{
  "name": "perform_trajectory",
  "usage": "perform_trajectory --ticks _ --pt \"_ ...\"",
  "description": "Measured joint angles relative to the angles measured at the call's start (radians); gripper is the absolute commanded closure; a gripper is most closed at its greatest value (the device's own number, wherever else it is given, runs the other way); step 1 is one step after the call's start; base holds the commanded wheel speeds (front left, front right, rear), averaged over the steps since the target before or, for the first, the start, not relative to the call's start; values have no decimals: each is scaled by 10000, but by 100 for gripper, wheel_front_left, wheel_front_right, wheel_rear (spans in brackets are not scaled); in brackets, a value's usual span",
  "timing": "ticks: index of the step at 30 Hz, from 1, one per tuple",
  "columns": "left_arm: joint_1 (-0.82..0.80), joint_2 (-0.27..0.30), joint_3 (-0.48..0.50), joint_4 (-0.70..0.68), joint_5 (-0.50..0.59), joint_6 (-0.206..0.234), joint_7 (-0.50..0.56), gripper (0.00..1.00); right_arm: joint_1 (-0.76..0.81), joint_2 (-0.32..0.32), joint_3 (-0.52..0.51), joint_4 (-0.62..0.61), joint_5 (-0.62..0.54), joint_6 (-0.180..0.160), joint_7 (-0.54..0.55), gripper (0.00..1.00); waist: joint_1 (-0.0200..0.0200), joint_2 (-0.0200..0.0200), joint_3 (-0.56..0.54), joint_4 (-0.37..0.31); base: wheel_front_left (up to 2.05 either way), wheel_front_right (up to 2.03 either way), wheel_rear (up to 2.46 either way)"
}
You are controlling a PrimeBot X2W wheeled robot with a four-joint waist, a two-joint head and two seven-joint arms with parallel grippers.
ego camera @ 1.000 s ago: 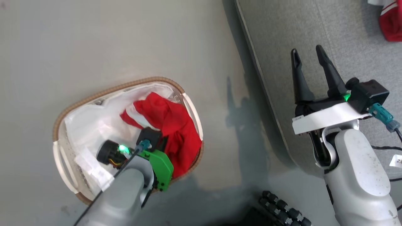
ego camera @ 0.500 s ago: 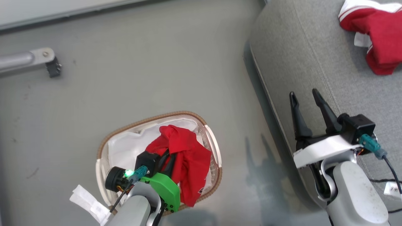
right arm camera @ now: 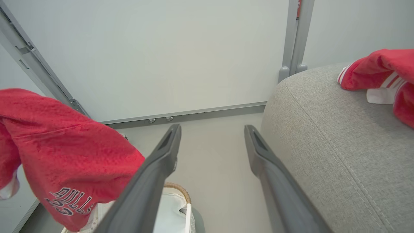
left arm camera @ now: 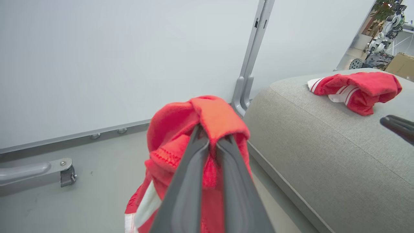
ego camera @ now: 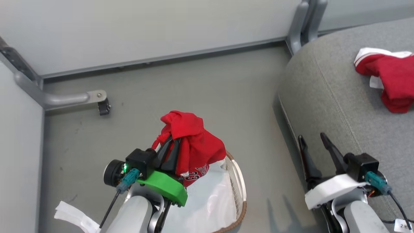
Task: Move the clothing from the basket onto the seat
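My left pincer (ego camera: 174, 137), lower centre of head frame: clamped tight on a red garment (ego camera: 197, 145), which hangs above the basket (ego camera: 240, 191) at bottom centre. My right pincer (ego camera: 312, 136), lower right: spread wide, nothing in it, at the seat (ego camera: 333, 97) edge. A second red garment (ego camera: 393, 77) lies on the seat, upper right.

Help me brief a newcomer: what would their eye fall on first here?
The bright red soft garment with white trim stands out, pinched in the left gripper's shut fingers and hanging above the oval cream basket with a brown woven rim. A second red garment with white cuffs lies on the large grey fabric seat at the right, beyond the open right gripper.
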Motion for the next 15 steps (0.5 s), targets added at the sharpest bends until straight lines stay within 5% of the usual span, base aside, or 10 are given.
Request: perform_trajectory --ticks 8,15 --pt "-1 -6 94 -1081 -391 -13 -2 100 549 52 364 77 0 0 0 0 0 0 -832 373 0 0 0" --pt "-17 -6 -184 -1358 -558 -15 -2 100 461 -257 2663 -378 240 0 2 0 0 0 -1098 718 0 0 0"
